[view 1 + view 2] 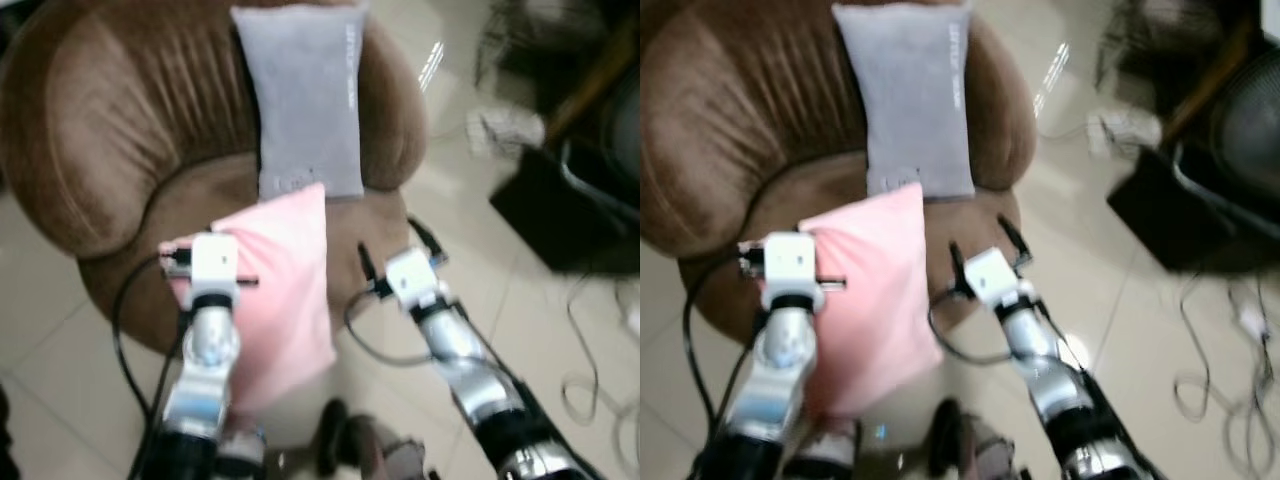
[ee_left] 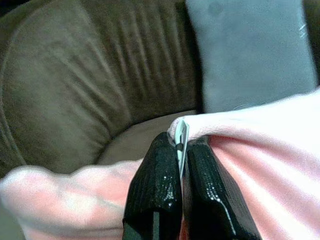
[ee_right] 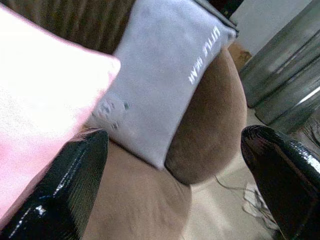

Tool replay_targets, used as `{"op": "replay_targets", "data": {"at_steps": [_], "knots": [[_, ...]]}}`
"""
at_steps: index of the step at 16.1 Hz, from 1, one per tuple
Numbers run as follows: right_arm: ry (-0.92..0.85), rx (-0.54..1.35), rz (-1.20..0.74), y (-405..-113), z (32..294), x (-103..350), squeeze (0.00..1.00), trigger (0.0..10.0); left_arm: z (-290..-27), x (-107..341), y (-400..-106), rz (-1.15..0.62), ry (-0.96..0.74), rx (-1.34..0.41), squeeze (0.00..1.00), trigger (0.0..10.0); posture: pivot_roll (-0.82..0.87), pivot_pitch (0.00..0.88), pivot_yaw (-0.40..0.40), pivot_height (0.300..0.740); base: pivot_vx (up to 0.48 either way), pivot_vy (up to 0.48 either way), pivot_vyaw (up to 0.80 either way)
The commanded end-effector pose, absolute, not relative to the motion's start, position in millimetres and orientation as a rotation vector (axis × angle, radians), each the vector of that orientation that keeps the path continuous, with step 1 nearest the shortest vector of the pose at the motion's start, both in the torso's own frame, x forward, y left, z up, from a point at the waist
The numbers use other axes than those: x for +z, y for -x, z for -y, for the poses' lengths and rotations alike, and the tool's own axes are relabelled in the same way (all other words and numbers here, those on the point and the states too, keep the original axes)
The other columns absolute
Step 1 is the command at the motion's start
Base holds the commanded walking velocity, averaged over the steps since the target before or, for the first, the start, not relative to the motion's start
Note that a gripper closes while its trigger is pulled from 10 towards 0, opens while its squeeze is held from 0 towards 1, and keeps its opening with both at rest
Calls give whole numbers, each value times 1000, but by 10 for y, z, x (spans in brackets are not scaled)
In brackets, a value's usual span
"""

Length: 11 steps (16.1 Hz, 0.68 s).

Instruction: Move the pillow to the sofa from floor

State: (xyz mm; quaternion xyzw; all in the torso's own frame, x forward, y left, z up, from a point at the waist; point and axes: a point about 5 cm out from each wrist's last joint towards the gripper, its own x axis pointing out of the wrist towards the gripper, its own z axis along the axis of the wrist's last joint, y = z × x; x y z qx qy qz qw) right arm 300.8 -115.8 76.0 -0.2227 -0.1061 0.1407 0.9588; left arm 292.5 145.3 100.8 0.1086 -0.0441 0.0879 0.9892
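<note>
1. While the left gripper point(image 2: 180, 165) pinches the pink pillow's point(image 1: 285, 290) edge between closed fingers, the pillow hangs over the brown sofa's point(image 1: 100, 130) front rim, partly above the seat.
2. The right gripper point(image 3: 175, 175), jaws spread wide and holding nothing, hovers right of the pink pillow.
3. Risk, I judge: released here, the overhanging pillow could slide off the sofa.
4. Count: two pillows, pink and grey pillow point(image 1: 305, 95); one sofa.

Pale glossy floor tiles point(image 1: 455, 110) run across the right of the frame, catching a bright streak of light. Dark black furniture point(image 1: 560, 205) sits at right, loose cables point(image 1: 590, 380) trailing lower right.
</note>
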Motion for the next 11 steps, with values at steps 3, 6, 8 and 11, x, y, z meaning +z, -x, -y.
{"op": "replay_targets", "data": {"at_steps": [3,6,8,11], "knots": [[445,266,168,-3000,1237,694,0,10000,-1392,1056,-2914,116,-217,165,0,10000,346,269,-183,740,0,0,0],[449,267,163,-3017,1246,692,0,10000,-1394,1063,-2918,115,-223,175,0,10000,346,272,-186,740,0,0,0],[453,275,167,-3019,1242,695,0,10000,-1385,1063,-2920,114,-231,174,0,10000,347,273,-187,740,0,0,0],[455,287,183,-3017,1227,712,0,10000,-1390,1059,-2918,111,-237,174,0,10000,352,277,-188,740,0,0,223]]}}
